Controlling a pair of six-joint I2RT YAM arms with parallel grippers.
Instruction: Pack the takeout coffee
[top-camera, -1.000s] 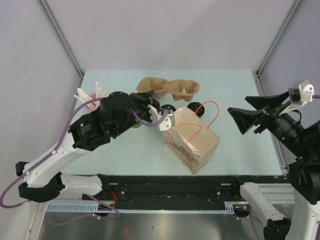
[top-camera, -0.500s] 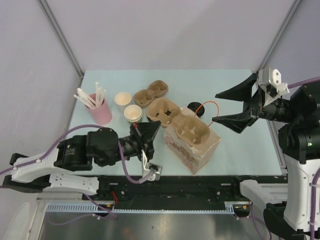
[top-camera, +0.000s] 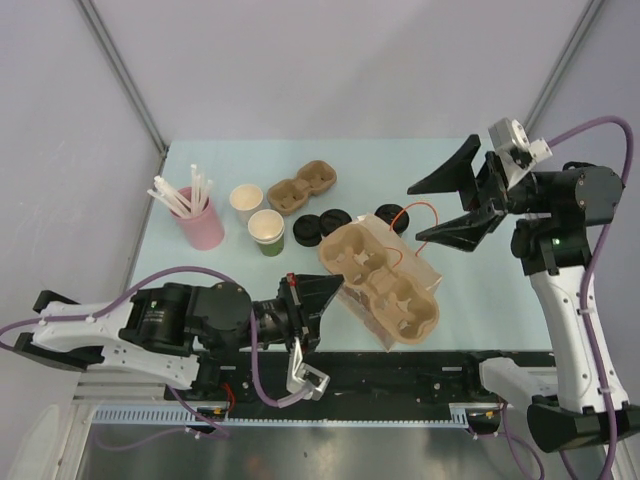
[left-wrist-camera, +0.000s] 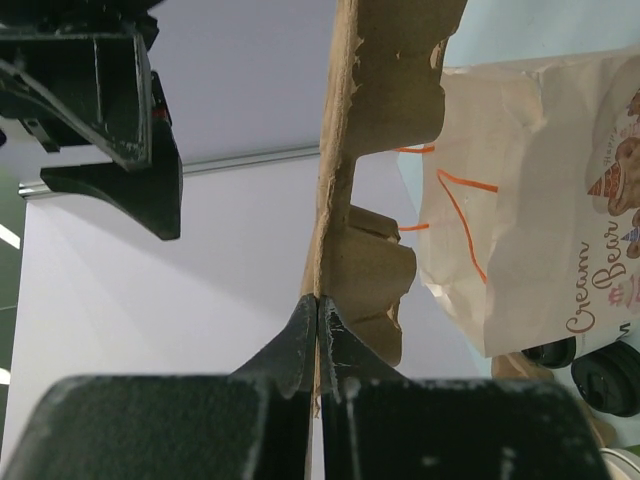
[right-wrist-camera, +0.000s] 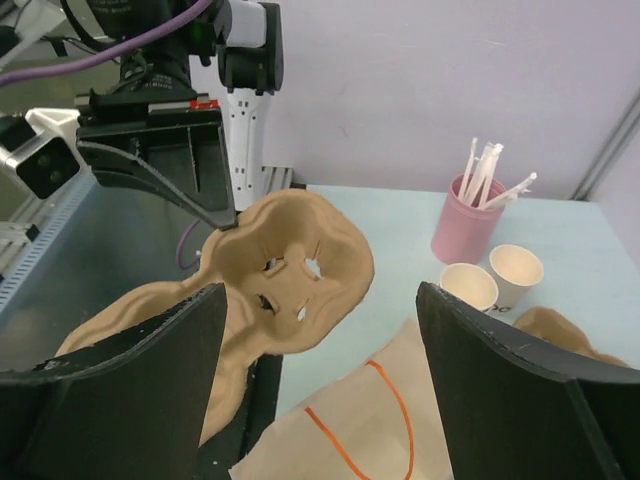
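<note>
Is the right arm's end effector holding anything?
No, the right end effector stands wide open, with empty space between its two sides.

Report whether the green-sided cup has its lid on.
Off. The green-sided cup stands upright with its open rim and pale inside showing; two black lids lie loose beside it.

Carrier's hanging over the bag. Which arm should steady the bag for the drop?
Right. The right gripper hovers beside the paper bag with jaws open and empty. The left gripper is shut on the edge of the cardboard carrier above the bag, so it probably cannot spare a grip.
</note>
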